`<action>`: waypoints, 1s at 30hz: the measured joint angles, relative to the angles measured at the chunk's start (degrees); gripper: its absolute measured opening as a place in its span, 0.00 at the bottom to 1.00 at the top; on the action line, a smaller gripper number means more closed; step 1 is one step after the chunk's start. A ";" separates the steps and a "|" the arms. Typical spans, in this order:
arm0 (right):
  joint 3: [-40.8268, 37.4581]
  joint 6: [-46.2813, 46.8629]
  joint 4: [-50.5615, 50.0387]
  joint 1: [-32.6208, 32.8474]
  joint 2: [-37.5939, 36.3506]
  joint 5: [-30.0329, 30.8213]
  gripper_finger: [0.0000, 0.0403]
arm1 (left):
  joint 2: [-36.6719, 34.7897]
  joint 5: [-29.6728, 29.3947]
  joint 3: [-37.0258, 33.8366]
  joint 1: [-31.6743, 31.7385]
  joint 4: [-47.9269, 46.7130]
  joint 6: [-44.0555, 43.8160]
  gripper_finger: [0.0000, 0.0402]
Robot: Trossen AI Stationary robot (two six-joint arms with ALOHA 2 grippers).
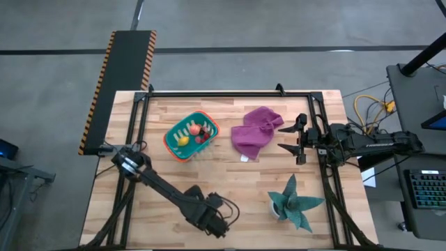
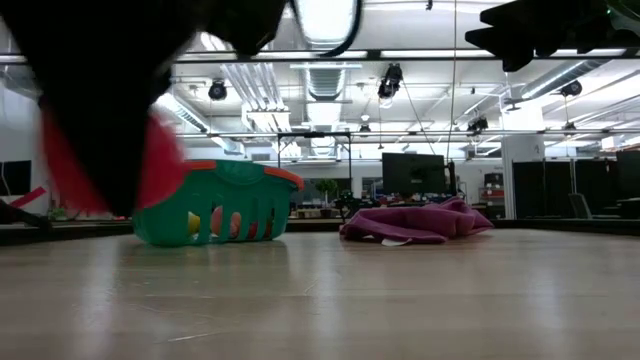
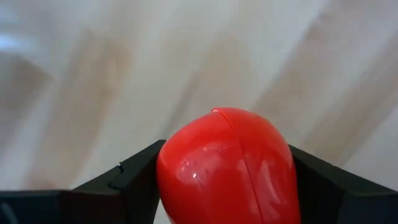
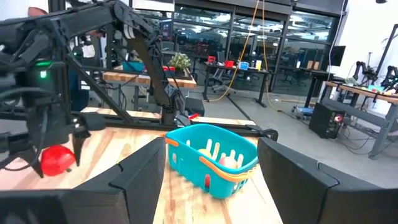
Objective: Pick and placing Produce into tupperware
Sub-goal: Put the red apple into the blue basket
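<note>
Left tool (image 3: 227,186): clamped on a glossy red ball-shaped toy fruit (image 3: 227,168), held just above the wooden desk (image 1: 237,181) near its front edge. Right tool (image 1: 284,137): fingers apart, holding nothing, near the right edge beside a crumpled purple cloth (image 1: 256,130). Teal slotted plastic basket with orange rim (image 1: 172,145): toward the back-left, holding yellow, orange and red toy pieces (image 1: 193,132). Teal spiky leafed plant (image 1: 294,203): front-right corner.
</note>
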 joint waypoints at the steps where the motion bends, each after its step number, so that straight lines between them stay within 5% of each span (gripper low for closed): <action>1: -0.02 0.00 0.00 -0.02 0.00 0.00 0.61 | -0.60 -1.08 0.00 0.52 -0.52 1.14 0.64; 20: -0.02 0.00 -0.13 0.00 -0.02 0.16 0.61 | -14.56 -21.09 0.02 22.38 -6.51 30.95 0.64; 30: -0.02 2.99 -0.20 0.00 -0.01 0.13 0.61 | -21.10 -22.43 0.02 35.38 -6.61 39.48 0.64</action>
